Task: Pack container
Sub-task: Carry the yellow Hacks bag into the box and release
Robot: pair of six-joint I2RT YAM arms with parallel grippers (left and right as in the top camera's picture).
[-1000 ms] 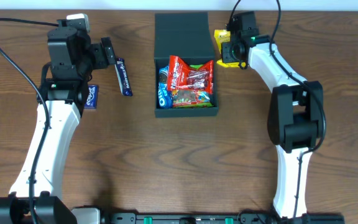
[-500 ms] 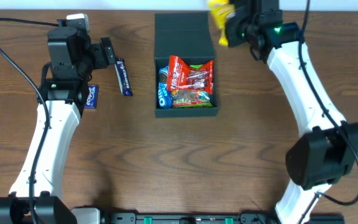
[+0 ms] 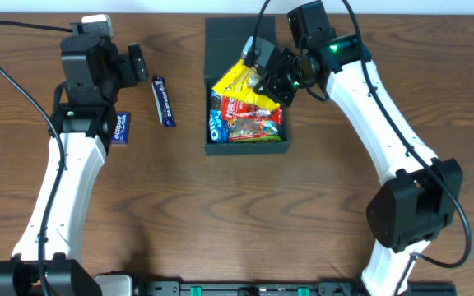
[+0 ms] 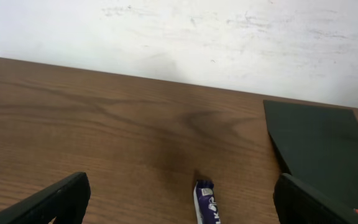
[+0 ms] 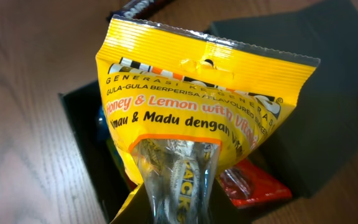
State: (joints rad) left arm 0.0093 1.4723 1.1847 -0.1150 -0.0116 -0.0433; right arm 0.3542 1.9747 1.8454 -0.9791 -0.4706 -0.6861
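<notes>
The dark teal-green container (image 3: 247,147) sits at the table's middle back with its flap lid (image 3: 239,37) open behind it. Inside are red packets (image 3: 253,105) and a blue Oreo packet (image 3: 216,125). My right gripper (image 3: 268,79) is shut on a yellow honey-lemon candy bag (image 3: 239,80) and holds it above the container's open top; the bag (image 5: 197,118) fills the right wrist view. My left gripper (image 3: 135,67) is open and empty, left of the container, with a purple chocolate bar (image 3: 164,100) between its fingers in the left wrist view (image 4: 206,203).
A small blue snack packet (image 3: 121,128) lies beside the left arm, partly under it. The container's lid (image 4: 319,146) shows at the right of the left wrist view. A white wall runs along the table's far edge.
My right gripper has lifted the yellow bag from the table right of the lid and carried it left, over the container. The left arm has barely moved.
</notes>
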